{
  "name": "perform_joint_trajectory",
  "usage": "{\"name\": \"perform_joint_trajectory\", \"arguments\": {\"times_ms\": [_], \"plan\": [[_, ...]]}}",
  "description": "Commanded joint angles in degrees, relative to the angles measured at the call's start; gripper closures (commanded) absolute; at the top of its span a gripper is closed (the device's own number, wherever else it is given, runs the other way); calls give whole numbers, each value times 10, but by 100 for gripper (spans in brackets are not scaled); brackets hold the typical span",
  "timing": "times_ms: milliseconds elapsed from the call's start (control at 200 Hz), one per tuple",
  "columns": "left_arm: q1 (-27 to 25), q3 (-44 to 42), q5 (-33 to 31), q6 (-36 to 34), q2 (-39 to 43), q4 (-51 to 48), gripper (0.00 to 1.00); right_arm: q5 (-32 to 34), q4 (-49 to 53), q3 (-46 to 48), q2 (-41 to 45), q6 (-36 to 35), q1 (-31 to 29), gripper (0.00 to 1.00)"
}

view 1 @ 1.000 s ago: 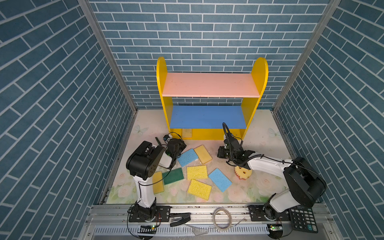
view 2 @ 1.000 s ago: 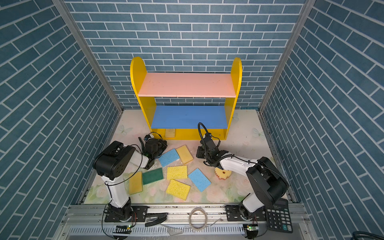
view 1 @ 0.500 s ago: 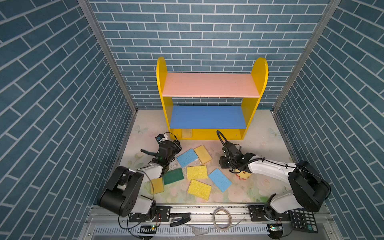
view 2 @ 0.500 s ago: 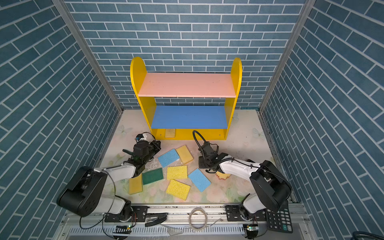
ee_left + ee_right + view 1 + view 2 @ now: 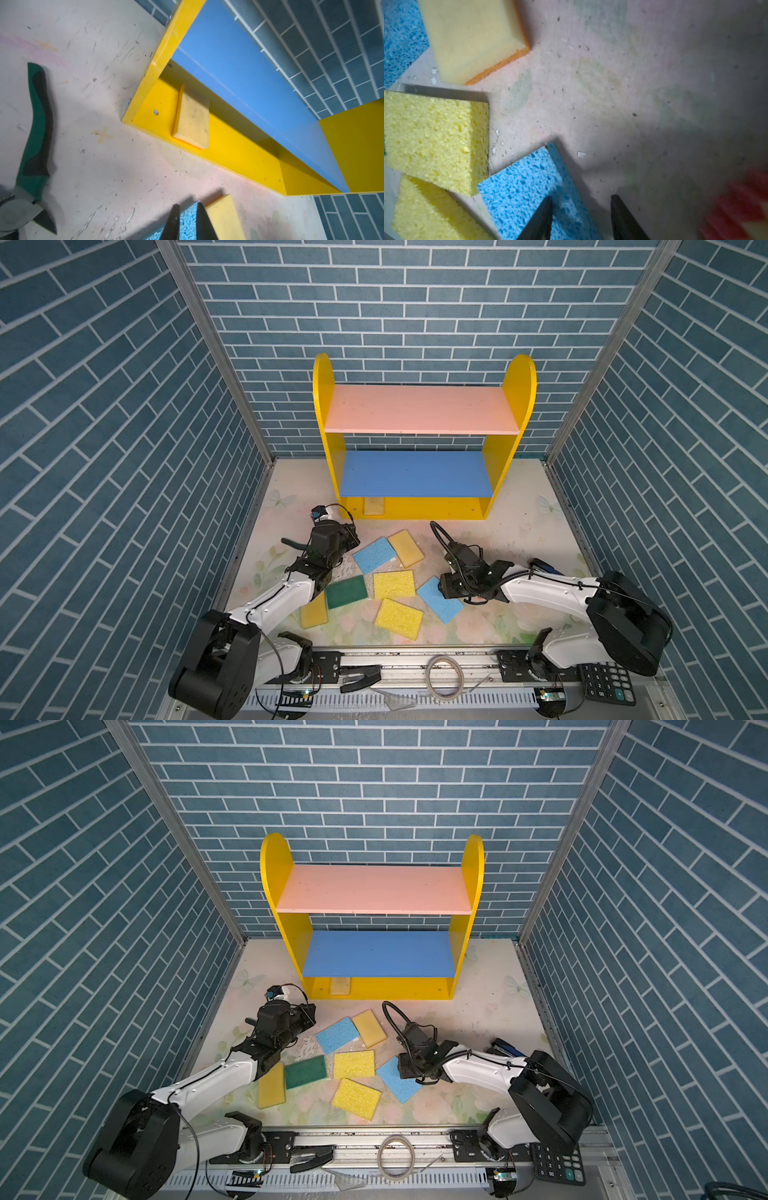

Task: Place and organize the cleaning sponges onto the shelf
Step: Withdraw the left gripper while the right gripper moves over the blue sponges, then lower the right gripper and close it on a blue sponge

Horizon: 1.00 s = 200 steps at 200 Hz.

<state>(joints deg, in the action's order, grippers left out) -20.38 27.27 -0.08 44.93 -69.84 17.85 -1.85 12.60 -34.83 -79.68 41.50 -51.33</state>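
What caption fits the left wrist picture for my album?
A tan sponge lies on the shelf's yellow base while the left gripper hovers over a blue sponge.

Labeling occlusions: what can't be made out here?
Red thing: right wrist view, blurred, cut by the edge; unidentifiable.
Tan sponge on the shelf base: both top views, blue board hides most.
Leftmost yellow sponge: both top views, left arm covers one end.
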Motion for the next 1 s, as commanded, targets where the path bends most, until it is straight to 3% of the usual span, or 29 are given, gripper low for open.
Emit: {"name": "perform_joint_trajectory", "arguments": {"times_ms": [0,35,110,315,470,700,830,995], "plan": [[2,-1,19,-5,-28,12,84,-1,8,16,-2,23,-8,62],[2,-5,22,-3,-34,22,84,2,6,12,-7,22,-8,69],[-3,-5,23,-5,-44,27,84,8,-2,1,-18,21,-8,100],[-56,38,0,-48,-77,-16,84,26,28,-59,-30,-6,-7,100],[-72,47,1,-47,-102,3,84,89,88,-76,23,-23,3,100],[-81,56,5,-49,-115,3,83,145,82,-88,97,-31,55,100],[-83,56,7,-45,-108,-3,82,150,37,-117,75,-21,96,100],[-83,33,-17,-44,-70,-25,81,137,10,-189,-5,-35,102,100]]}}
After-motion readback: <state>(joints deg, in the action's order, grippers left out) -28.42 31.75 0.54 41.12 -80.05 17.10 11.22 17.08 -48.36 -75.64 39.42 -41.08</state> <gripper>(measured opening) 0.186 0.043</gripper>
